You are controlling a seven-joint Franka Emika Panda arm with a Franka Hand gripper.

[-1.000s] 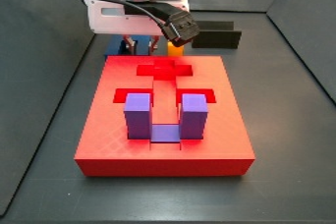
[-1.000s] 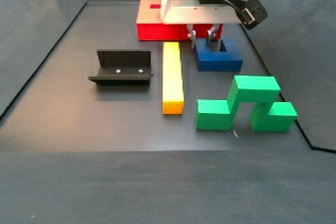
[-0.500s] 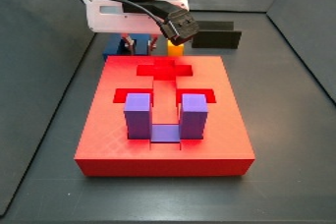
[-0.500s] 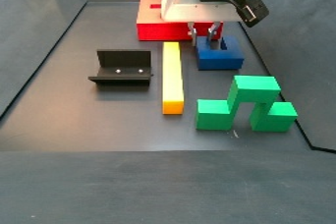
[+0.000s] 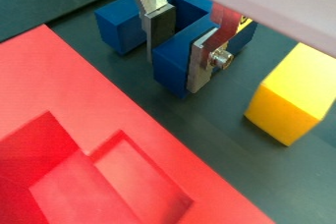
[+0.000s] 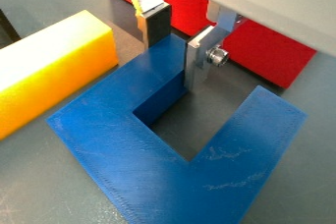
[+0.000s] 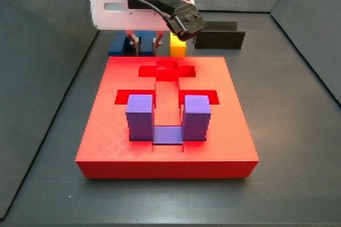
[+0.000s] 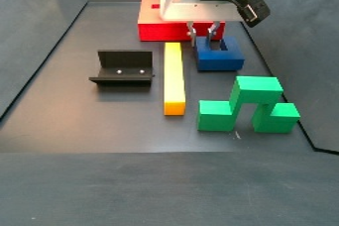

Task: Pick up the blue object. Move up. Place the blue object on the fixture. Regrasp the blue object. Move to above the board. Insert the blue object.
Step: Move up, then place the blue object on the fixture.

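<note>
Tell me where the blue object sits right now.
In a side view the blue object is held just off the floor between the board and the green block, beside the yellow bar, with the gripper straddling one prong.

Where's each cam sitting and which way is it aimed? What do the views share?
Side view: beyond the board's near end, looking along it to the pincer; purple block in front.
Side view: opposite end, over green block, yellow bar and fixture toward the pincer.
Wrist view: looks down silver fingers at the blue object.
Wrist view: same fingers, straddling one prong of the blue object.
Shared: pincer, blue object, board, yellow bar.
</note>
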